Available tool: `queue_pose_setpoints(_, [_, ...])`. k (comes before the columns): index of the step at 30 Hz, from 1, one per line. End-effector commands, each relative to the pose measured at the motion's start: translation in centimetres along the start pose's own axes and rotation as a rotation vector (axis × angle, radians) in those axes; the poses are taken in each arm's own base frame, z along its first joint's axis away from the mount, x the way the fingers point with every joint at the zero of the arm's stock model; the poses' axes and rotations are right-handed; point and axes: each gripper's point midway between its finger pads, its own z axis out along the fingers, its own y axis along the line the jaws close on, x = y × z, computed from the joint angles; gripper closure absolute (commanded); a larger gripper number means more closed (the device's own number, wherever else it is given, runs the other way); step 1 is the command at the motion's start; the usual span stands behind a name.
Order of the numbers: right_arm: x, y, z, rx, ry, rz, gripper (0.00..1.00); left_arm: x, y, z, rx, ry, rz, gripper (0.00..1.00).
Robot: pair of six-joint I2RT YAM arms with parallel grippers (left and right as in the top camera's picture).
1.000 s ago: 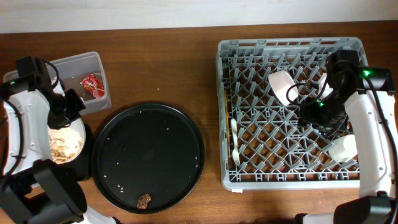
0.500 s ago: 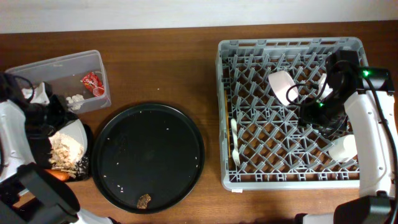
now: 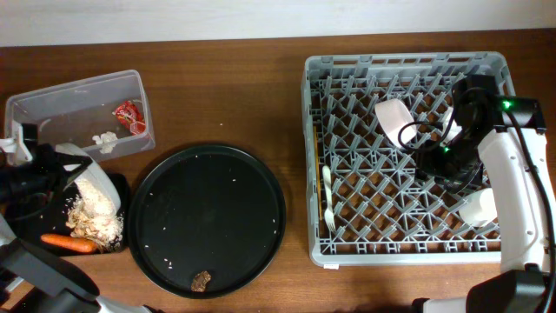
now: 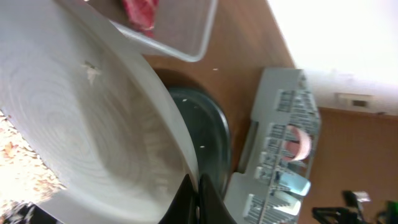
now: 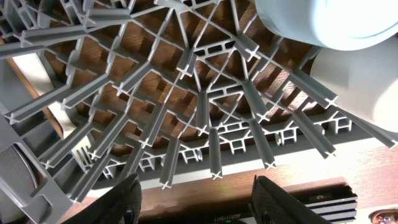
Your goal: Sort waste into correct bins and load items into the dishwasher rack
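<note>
My left gripper (image 3: pixel 45 170) is shut on the rim of the pale plate (image 3: pixel 89 171), held tilted over the shallow black tray (image 3: pixel 122 193); in the left wrist view the plate (image 4: pixel 81 124) fills the left half of the frame and the jaws (image 4: pixel 198 200) pinch its edge. Rice scraps (image 3: pixel 90 214) and the carrot (image 3: pixel 68 243) lie in that tray. The clear tub (image 3: pixel 61 109) holds the red wrapper (image 3: pixel 129 114) and tissue (image 3: pixel 106 139). The rack (image 3: pixel 347 248) holds the bowl (image 3: pixel 394 123), fork (image 3: pixel 329 205) and cream cup (image 3: pixel 480 207). My right gripper (image 5: pixel 208 208) is open and empty over the rack, near the blue cup (image 5: pixel 329 22).
The large round black tray (image 3: pixel 208 217) lies between the bins and the rack, with the small brown lump (image 3: pixel 201 280) near its front edge and scattered grains. The right arm (image 3: pixel 512 174) lies over the rack's right side.
My left arm has swung toward the left edge with the plate and tipped it up. The scraps and carrot now lie in the black tray. The right arm has hardly moved.
</note>
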Motion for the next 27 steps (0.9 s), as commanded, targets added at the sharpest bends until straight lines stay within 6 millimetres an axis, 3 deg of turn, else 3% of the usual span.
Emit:
queue_pose_setpoints(1, [0.0,-0.4,0.2,0.016,0.003,-0.004,0.40,-0.4,-2.2,-1.6,0.095,-0.056,0.055,1.00])
queue_pose_setpoints(7, [0.0,-0.5,0.2,0.023,0.001,-0.004,0.40,-0.5,-3.1,-3.2,0.200,-0.102,0.034,1.00])
queue_pose_setpoints(14, [0.0,-0.5,0.2,0.023,0.001,-0.004,0.40,-0.5,-2.1,-4.5,0.197,-0.131,-0.015,1.00])
queue_pose_setpoints(27, [0.0,-0.6,0.2,0.031,0.002,-0.004,0.40,0.6,-2.4,-4.9,0.225,-0.102,-0.103,1.00])
